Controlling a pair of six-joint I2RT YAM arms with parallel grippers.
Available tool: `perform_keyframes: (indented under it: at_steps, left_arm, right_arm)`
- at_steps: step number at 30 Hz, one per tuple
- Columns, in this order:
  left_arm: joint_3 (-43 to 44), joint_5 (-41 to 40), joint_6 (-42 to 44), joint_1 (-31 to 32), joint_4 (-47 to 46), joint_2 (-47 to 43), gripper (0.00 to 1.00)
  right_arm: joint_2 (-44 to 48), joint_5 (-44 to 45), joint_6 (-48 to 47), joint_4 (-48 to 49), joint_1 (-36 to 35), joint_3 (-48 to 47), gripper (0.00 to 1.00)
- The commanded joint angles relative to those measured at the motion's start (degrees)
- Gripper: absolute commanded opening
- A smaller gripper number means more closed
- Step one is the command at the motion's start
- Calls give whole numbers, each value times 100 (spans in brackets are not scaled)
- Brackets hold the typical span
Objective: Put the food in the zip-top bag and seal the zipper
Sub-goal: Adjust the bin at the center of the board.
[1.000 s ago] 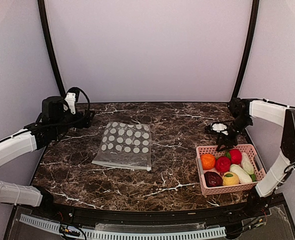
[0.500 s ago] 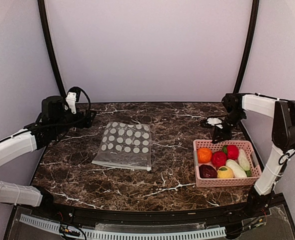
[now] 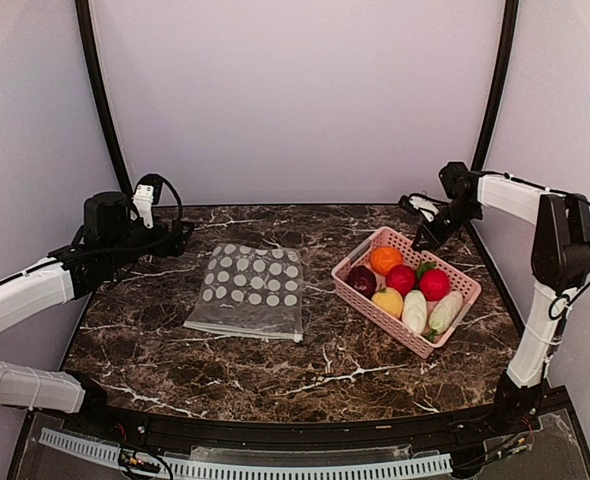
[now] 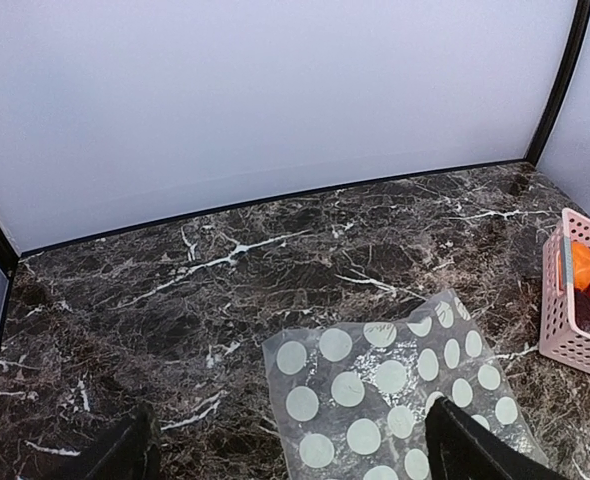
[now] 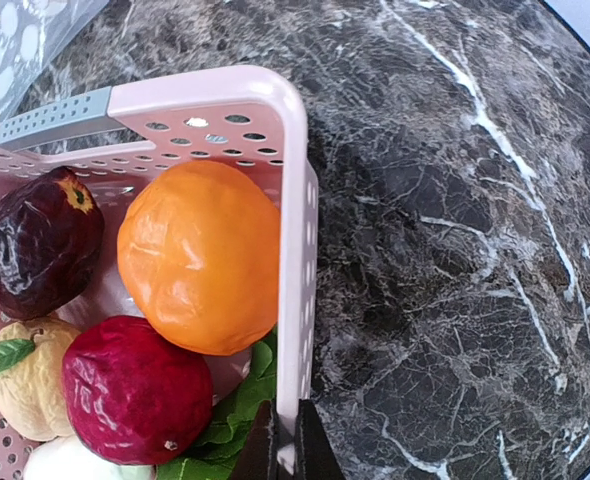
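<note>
Food [image 3: 403, 283] is held in the pink basket [image 3: 375, 315], its rim pinched by the right gripper [image 5: 283, 440]. The zip-top bag [image 3: 250, 290] is laid flat leftward, nearer the spread left gripper [image 4: 295, 455].

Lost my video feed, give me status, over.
Left tool open, holding nothing. Right tool shut on pink basket rim. Food all in basket; bag flat on table. Nothing between basket and bag.
</note>
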State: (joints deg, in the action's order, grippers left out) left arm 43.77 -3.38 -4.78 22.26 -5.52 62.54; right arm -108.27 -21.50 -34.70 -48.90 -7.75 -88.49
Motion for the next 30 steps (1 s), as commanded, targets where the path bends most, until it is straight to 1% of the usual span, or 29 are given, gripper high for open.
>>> perform_keyframes:
  at_steps: [1,3,4,6,9,12,13,14,15,18,20,21,24,26,29,30]
  left_arm:
    - [94,194,-2,-38,107,28,91]
    - [138,430,100,-38,147,52,91]
    - [179,800,218,-33,257,76,92]
    - [334,1136,376,42,452,167,98]
    - [465,1232,884,315,747,208,99]
    - [714,866,1310,709,1086,158,99]
    - [801,782,1457,898,1353,178,99]
    - [1016,646,1508,1060,1524,247,99]
    - [1127,556,1579,1118,1909,292,99]
    - [1496,291,1704,1513,2687,414,99]
    - [1542,-35,1917,1843,2982,413,99]
    - [1562,-322,1980,1957,3085,424,99]
    - [1733,-935,2328,2542,3781,679,99]
    - [1855,-1599,2521,2882,4171,942,99]
    - [1912,-2100,2756,3378,4432,1280,94]
    - [1914,-2269,2836,3463,4514,1332,91]
  right_arm:
    - [-100,-53,1616,633,163,-122,0]
    - [-107,-76,2144,714,350,-80,0]
    - [-80,-130,2354,746,459,-42,0]
    - [66,-243,2678,868,674,171,0]
    - [447,-382,3077,1086,936,728,0]
    - [860,-526,3398,1360,1041,1414,0]
    - [982,-572,3460,1488,1062,1644,4]
    - [1097,-732,3469,1608,1071,1807,12]
    - [1172,-929,3470,1611,1073,1907,22]
    - [1244,-1445,3289,1381,1074,1937,34]
    - [1299,-1585,3107,1305,1074,1923,37]
    - [1299,-1600,3049,1301,1074,1934,38]
    - [1150,-1842,2977,1287,1074,2016,42]
    - [994,-2027,2889,1233,1061,2064,43]
    - [820,-2163,2749,1226,1047,2089,44]
    - [802,-2161,2685,1224,1047,2071,44]
